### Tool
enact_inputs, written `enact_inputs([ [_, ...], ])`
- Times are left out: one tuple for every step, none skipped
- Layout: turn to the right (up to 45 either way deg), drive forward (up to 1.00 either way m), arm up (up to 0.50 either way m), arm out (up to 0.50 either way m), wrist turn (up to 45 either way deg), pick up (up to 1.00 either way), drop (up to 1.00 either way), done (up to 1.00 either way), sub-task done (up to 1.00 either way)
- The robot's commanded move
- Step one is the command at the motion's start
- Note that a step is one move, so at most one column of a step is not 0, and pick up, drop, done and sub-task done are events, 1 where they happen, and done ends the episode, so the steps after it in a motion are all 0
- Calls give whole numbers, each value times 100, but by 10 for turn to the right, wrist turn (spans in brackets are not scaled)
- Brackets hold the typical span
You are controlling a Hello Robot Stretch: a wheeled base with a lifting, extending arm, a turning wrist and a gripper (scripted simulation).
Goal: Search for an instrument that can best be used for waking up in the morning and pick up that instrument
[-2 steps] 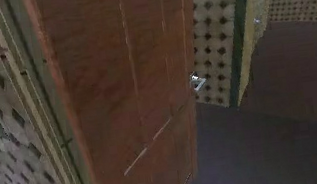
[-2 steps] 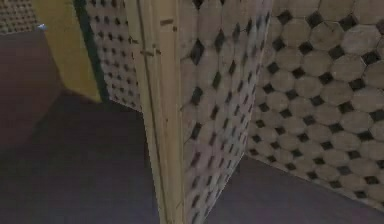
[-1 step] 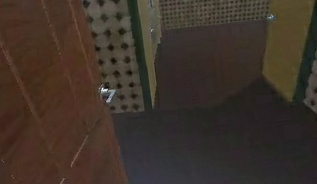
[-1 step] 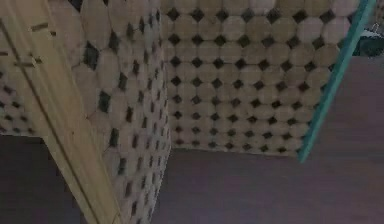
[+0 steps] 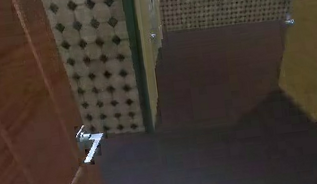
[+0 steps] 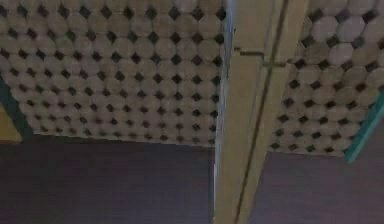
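No alarm clock or similar object appears in either view. In the forward view a reddish-brown wooden door [image 5: 12, 108] stands at the left with a small metal handle [image 5: 91, 146] near its right edge. Beyond it a dark floor [image 5: 217, 93] runs ahead between patterned walls.
A tiled wall with a diamond pattern [image 5: 97, 57] stands ahead at the left, and an open yellow door stands at the right side. In the arm side view the same patterned wall [image 6: 110, 70] is close, with a pale upright door frame [image 6: 250, 110] crossing it.
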Motion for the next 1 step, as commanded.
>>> enact_inputs([
  [240,0,0,0,0,0,0,0,0],
])
